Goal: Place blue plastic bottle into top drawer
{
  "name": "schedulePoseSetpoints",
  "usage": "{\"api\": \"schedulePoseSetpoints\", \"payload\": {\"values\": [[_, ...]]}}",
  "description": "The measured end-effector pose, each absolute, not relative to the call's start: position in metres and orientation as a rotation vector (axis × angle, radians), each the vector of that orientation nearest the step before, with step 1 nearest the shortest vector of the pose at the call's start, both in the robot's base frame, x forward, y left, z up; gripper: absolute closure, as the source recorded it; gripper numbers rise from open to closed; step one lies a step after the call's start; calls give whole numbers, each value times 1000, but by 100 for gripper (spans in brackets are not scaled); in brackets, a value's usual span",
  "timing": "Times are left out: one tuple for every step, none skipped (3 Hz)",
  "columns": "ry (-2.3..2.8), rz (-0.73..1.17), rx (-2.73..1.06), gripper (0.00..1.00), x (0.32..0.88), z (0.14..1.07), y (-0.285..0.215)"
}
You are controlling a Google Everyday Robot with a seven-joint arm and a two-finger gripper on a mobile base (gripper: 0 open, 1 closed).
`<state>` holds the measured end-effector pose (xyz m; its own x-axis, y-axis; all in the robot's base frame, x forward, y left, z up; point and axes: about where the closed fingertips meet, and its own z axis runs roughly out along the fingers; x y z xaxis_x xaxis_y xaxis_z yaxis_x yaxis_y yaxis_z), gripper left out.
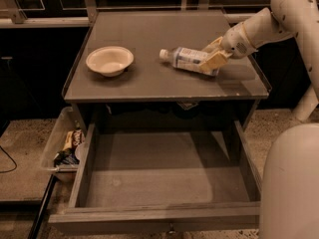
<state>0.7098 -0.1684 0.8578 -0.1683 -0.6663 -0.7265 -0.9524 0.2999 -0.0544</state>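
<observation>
The blue plastic bottle (185, 59) lies on its side on the table top (149, 34), with its white cap pointing left toward the cream bowl (109, 60). My gripper (213, 55) reaches in from the right. Its tan fingers (215, 62) sit on either side of the bottle's base end and are closed against it. The bottle still rests on the table. The top drawer (159, 171) is pulled wide open below the table's front edge, and its flat bottom is bare.
A clear plastic bin (62, 146) of snack packets sits on the floor left of the drawer. My white arm (291, 14) comes in from the upper right. My white body (291, 183) fills the lower right corner beside the drawer.
</observation>
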Motion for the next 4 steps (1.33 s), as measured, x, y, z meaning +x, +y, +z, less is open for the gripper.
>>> {"api": "schedulePoseSetpoints", "payload": {"values": [[1901,554,-1447,100,687,868,-175],[1882,529,-1440,100,649,886,-188],[1846,467,-1433,100,606,896,-199],[1808,358,-1427,100,564,897,-210]]}}
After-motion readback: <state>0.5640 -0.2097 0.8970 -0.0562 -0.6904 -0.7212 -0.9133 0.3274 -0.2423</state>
